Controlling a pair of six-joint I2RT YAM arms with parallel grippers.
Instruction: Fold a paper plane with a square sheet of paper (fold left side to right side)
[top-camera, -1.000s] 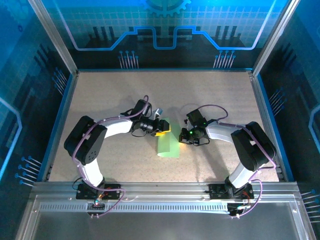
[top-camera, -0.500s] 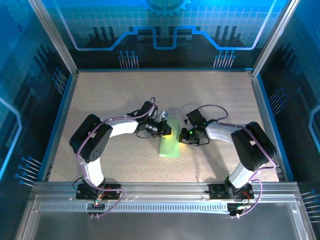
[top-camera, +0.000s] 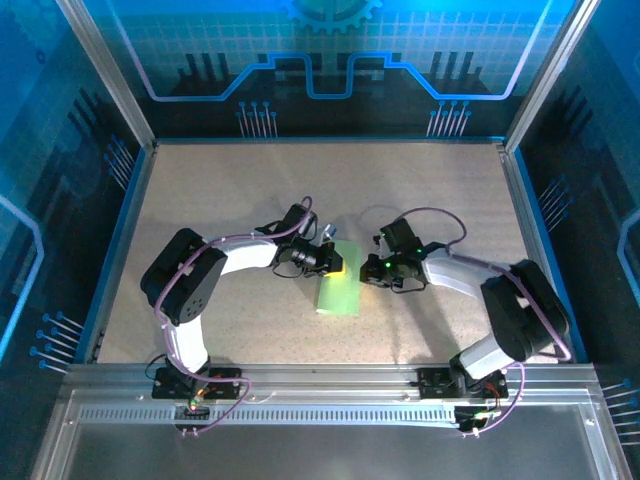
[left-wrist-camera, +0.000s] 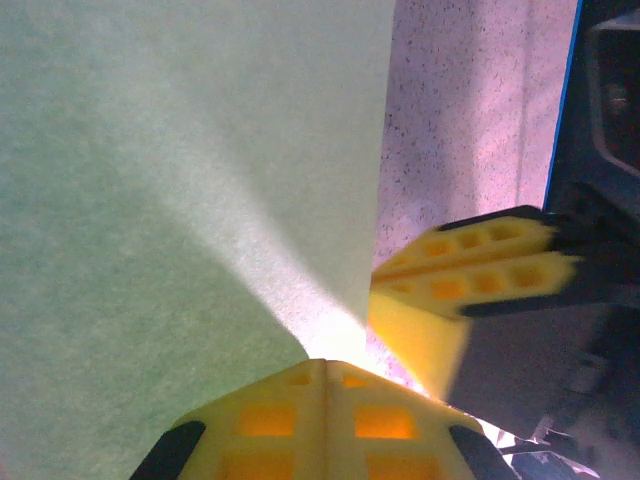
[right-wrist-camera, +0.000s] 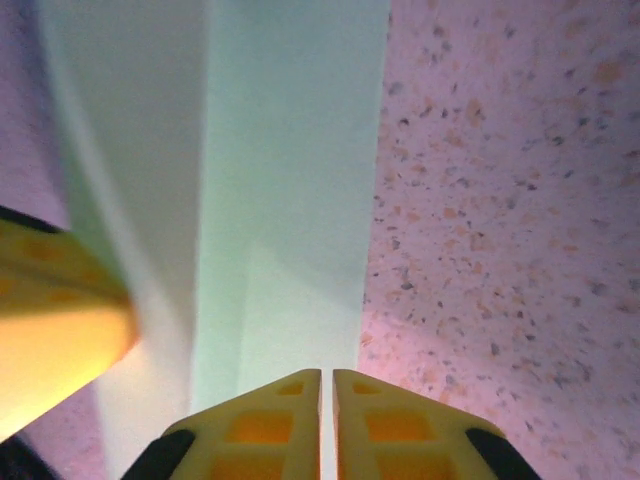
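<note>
The square sheet of paper (top-camera: 338, 285), doubled into a long strip, lies with its fold still bowed up on the speckled table (right-wrist-camera: 500, 200) between the two sets of jaws. The left gripper (left-wrist-camera: 325, 365) has its jaws clenched tight, with the paper's edge meeting their tips; I cannot tell if a layer is nipped. The right gripper (right-wrist-camera: 327, 375) has its jaws a sliver apart. One edge of the strip runs straight ahead from their tips, and I cannot confirm a grip. The paper looks featherlight, limp, easily creased and likely to slide. It is best pinched gently at a free edge or corner while the other jaws pin it.
</note>
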